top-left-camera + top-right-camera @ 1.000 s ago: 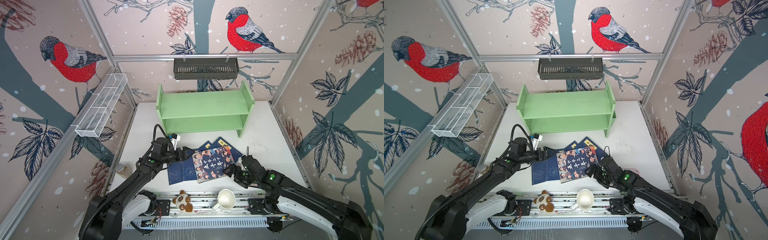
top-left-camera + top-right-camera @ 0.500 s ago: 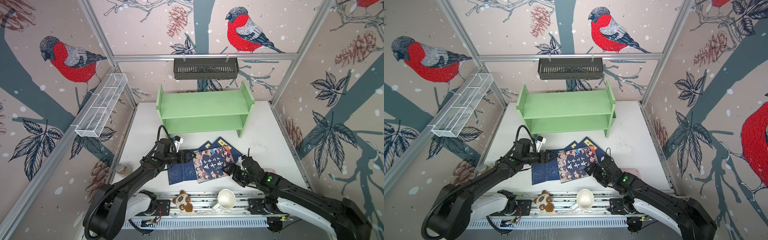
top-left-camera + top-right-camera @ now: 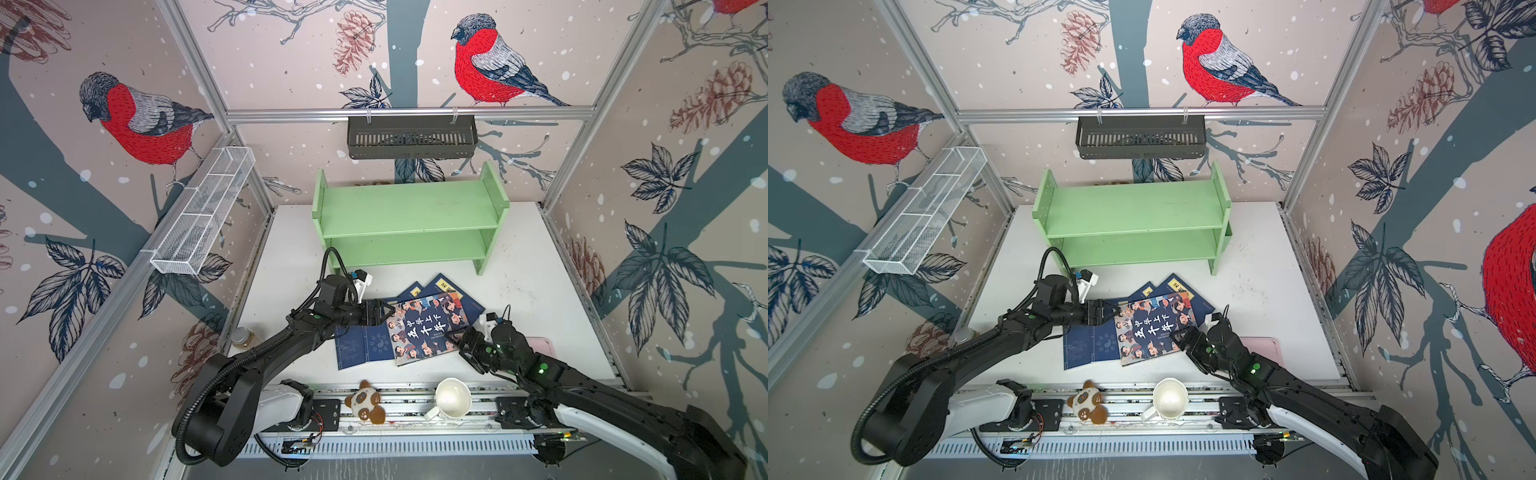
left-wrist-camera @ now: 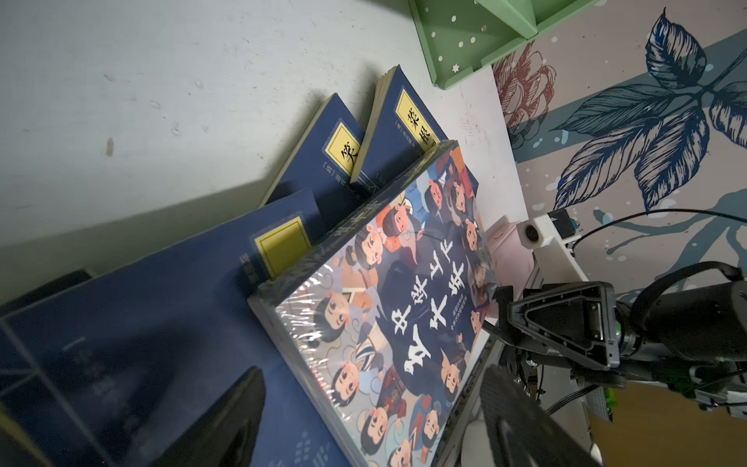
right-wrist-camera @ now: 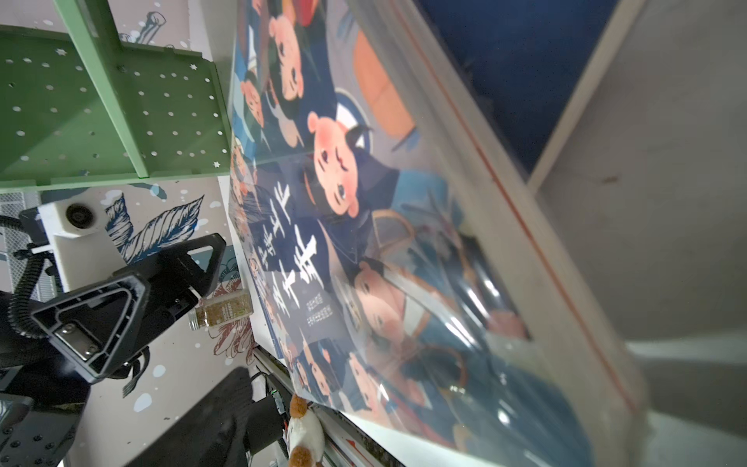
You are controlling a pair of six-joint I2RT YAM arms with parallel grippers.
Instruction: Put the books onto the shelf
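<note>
The left gripper (image 3: 384, 312) stands wide, its jaws straddling the left edge of the cartoon book (image 3: 426, 328). The right gripper (image 3: 459, 345) is just as wide at the opposite edge, and neither pinches yet. Using two arms on one book looks sensible: it is the largest and lies on top of the navy books (image 3: 361, 347), so it probably goes first. Resting on them likely keeps its edges off the table (image 3: 532, 266), leaving room for a finger underneath. All the books lie flat in front of the shelf (image 3: 409, 212), whose two boards are bare. Both top views give this layout. Both wrist views show the glossy plastic wrap (image 4: 319, 279) and the book's thickness. The right wrist view shows its far edge close up, blurred.
</note>
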